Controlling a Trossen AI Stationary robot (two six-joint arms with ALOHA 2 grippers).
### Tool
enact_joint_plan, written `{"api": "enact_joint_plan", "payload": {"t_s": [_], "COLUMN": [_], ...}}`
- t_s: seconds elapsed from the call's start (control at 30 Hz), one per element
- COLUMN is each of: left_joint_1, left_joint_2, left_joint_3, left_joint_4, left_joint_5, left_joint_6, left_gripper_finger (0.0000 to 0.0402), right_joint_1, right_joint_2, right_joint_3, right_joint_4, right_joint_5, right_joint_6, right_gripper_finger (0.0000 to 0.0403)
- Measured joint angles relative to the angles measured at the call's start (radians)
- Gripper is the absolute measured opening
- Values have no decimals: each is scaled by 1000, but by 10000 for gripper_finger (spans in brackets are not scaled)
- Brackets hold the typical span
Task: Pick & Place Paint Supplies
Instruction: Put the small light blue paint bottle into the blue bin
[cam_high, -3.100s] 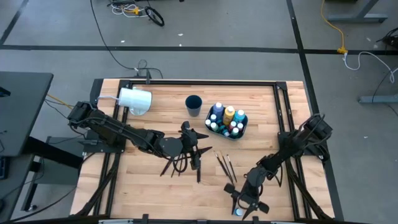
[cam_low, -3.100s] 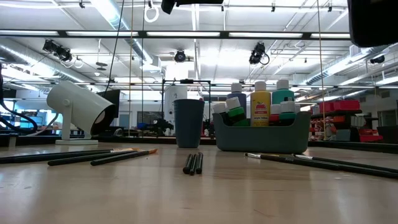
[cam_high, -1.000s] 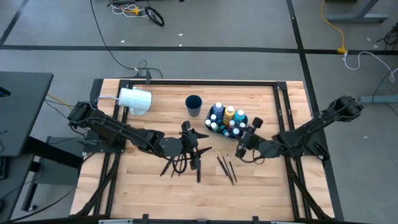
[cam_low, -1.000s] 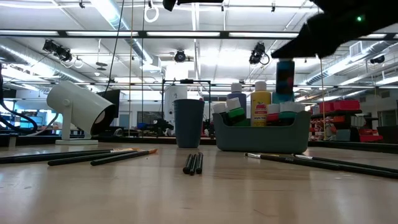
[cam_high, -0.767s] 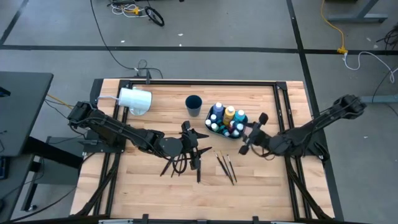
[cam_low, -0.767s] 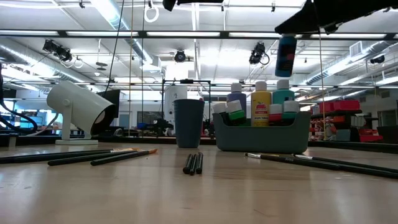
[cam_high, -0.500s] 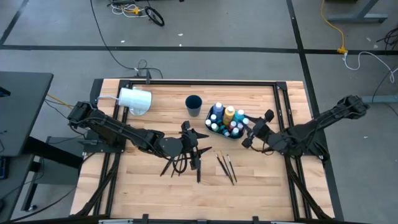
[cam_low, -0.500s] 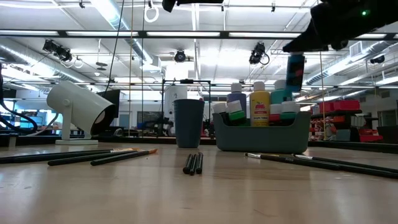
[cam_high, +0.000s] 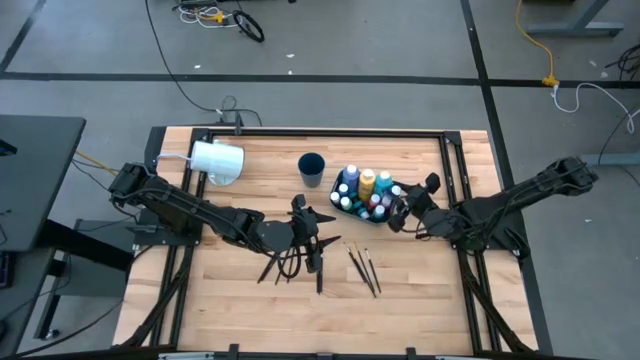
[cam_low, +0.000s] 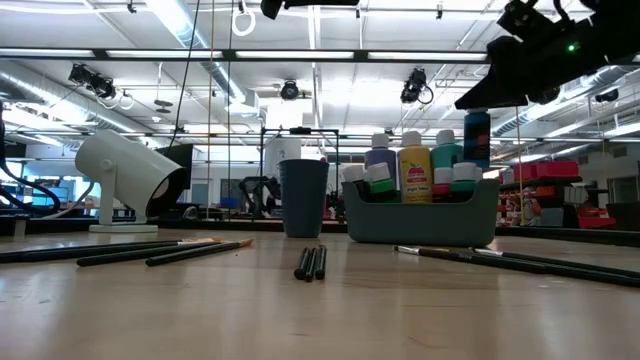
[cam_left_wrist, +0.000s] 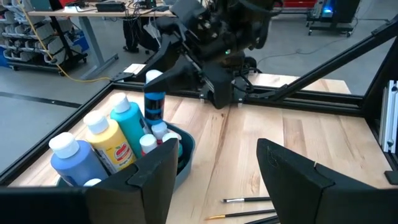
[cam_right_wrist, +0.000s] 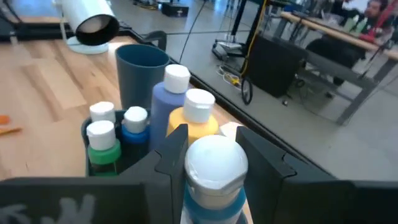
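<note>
The right claw (cam_high: 400, 213) is clamped around a blue bottle (cam_low: 477, 130) with a white cap, holding it upright over the right end of the gray bin (cam_low: 420, 214); the low view shows the bottle's base at about the level of the other caps. In the right wrist view the white cap (cam_right_wrist: 214, 163) sits between the two dark fingers (cam_right_wrist: 171, 149).

The bin stands on the table (cam_high: 260, 300) just right of the dark blue cup (cam_high: 311, 168). It holds a purple-blue bottle (cam_low: 380, 160), a yellow bottle (cam_low: 412, 165), a teal bottle (cam_low: 446, 152) and smaller green-bodied ones (cam_low: 377, 182).

The left claw (cam_high: 312, 232) hangs with its fingers spread and empty, in front of the bin and to its left, over a cluster of dark brushes (cam_high: 282, 264). More thin brushes (cam_high: 362, 267) lie on the table in front of the bin. A white lamp stands on its base left of the cup.
</note>
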Motion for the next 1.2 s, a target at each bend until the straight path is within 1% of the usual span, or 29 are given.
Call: {"api": "enact_joint_plan", "payload": {"t_s": [0.1,0.27,0.4,0.5,0.73,0.93,1.1,1.2], "left_joint_1": [0,0,0,0,0,0,0,0], "left_joint_2": [0,0,0,0,0,0,0,0], "left_joint_3": [0,0,0,0,0,0,0,0], "left_joint_4": [0,0,1,1,1,1,2,2], "left_joint_5": [0,0,0,0,0,0,0,0], "left_joint_6": [0,0,0,0,0,0,0,0], "left_gripper_finger": [229,229,229,229,229,229,229,229], "right_joint_1": [-32,-62,-83,-93,-95,-98,-121,-146], "right_joint_2": [-2,0,4,5,3,3,3,6], "right_joint_3": [3,-14,-25,-28,-28,-26,-24,-23], "right_joint_4": [-51,-76,-108,-117,-83,-62,-120,-183], "right_joint_5": [0,4,-66,-138,-146,-221,-239,-285], "right_joint_6": [69,132,203,208,177,173,223,283], "right_gripper_finger": [118,118,119,119,119,119,119,119]}}
